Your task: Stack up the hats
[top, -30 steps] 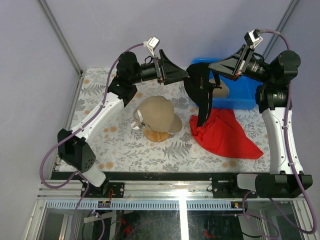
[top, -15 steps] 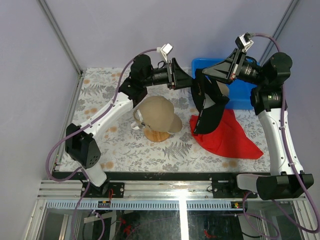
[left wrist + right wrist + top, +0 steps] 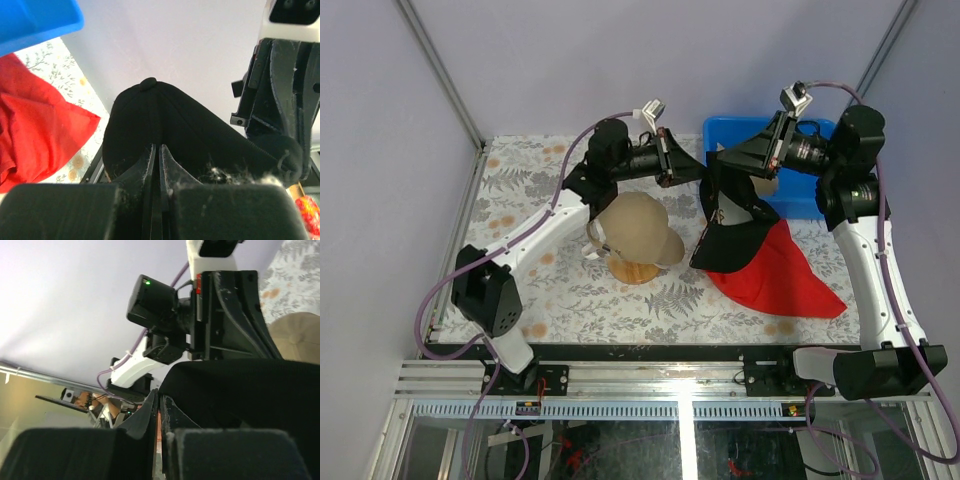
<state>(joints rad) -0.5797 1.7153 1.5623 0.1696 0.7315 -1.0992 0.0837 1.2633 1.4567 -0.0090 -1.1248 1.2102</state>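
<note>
1. Left arm (image 3: 540, 225) stretched up and inward, wrist level, left gripper (image 3: 697, 172) pinched tight on the black cap (image 3: 735, 240).
2. Right arm (image 3: 865, 260) raised, right gripper (image 3: 715, 160) clamped on it too, tip-to-tip with the left.

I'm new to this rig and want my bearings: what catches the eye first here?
A black cap hangs in mid-air between the left gripper and right gripper, both pinching it, above a red cloth. Left of it, a tan cap sits on a wooden stand; a blue bin is at the far right.
</note>
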